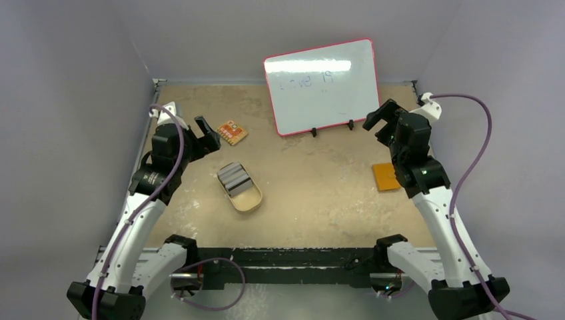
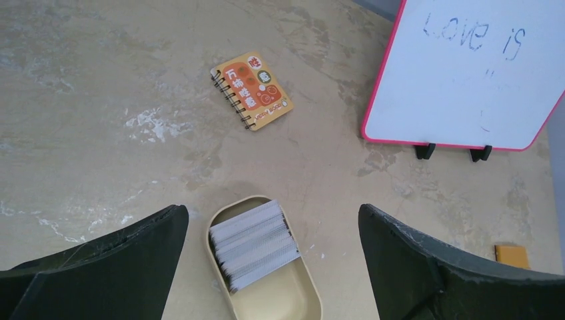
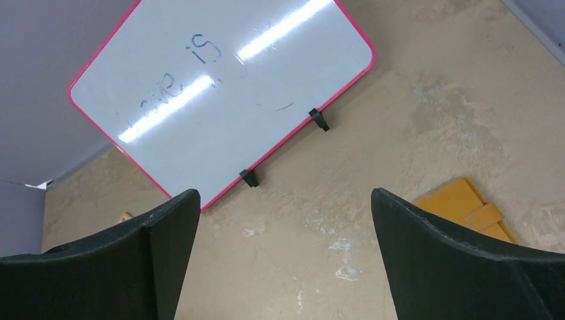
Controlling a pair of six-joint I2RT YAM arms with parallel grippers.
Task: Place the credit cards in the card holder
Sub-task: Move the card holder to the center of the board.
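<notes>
A stack of grey-silver credit cards (image 1: pixel 233 177) lies in the far end of a tan oval dish (image 1: pixel 248 200) at mid-table; the cards also show in the left wrist view (image 2: pixel 253 245). The closed orange card holder (image 1: pixel 386 177) lies flat at the right, partly behind my right arm, and shows in the right wrist view (image 3: pixel 466 207). My left gripper (image 1: pixel 208 135) is open and empty, held above the table at the far left, up and left of the dish. My right gripper (image 1: pixel 377 118) is open and empty, held high by the whiteboard, beyond the card holder.
A pink-framed whiteboard (image 1: pixel 323 83) stands on two black feet at the back centre. A small orange patterned spiral notebook (image 1: pixel 231 132) lies just right of my left gripper. Grey walls close in the table on the left, back and right.
</notes>
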